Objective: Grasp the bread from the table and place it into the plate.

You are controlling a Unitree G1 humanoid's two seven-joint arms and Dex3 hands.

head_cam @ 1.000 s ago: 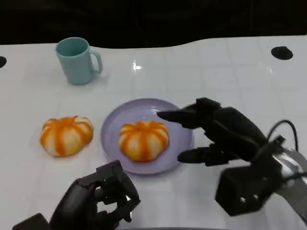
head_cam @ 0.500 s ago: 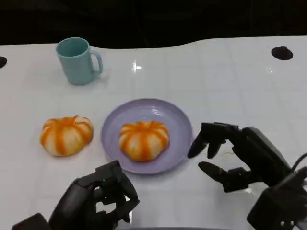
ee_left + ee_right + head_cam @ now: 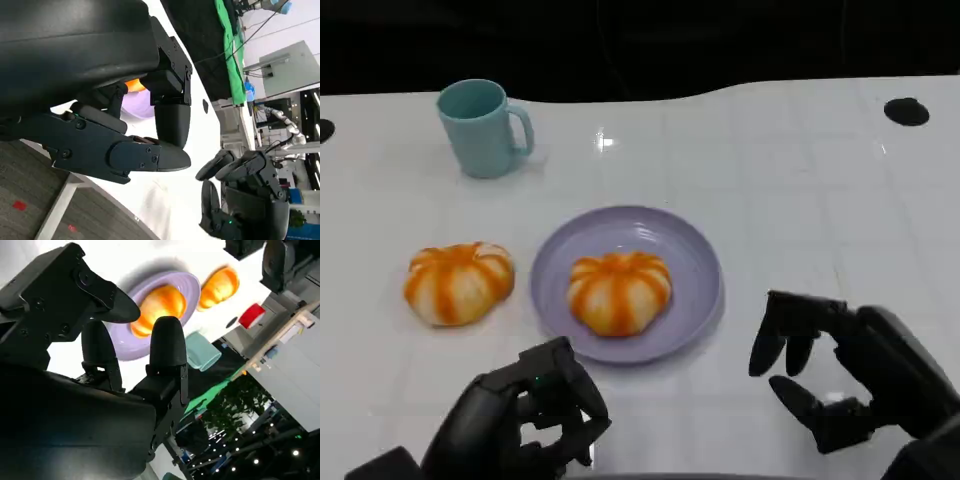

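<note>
- Plate [image 3: 700, 262], lilac, on white bench [image 3: 800, 190]; holds one bread [image 3: 619, 291], orange with pale stripes, pumpkin-shaped; second bread [image 3: 458, 282] lies on bench just left of plate
- Mug [image 3: 483, 127], teal; contents not visible
- Right hand [image 3: 840, 375] nearly closed, holding nothing; left hand [image 3: 535, 420] curled in, empty, partly cut off

Black hands [image 3: 535, 425], jointed black fingers [image 3: 785, 335]

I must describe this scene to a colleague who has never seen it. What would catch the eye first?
First the two orange-and-white striped breads: one bread on the plate at the middle of the purple plate, the other bread on the table to its left. Behind them stands a teal mug. In front, the nearly closed right hand hovers right of the plate and the left hand is curled.
</note>
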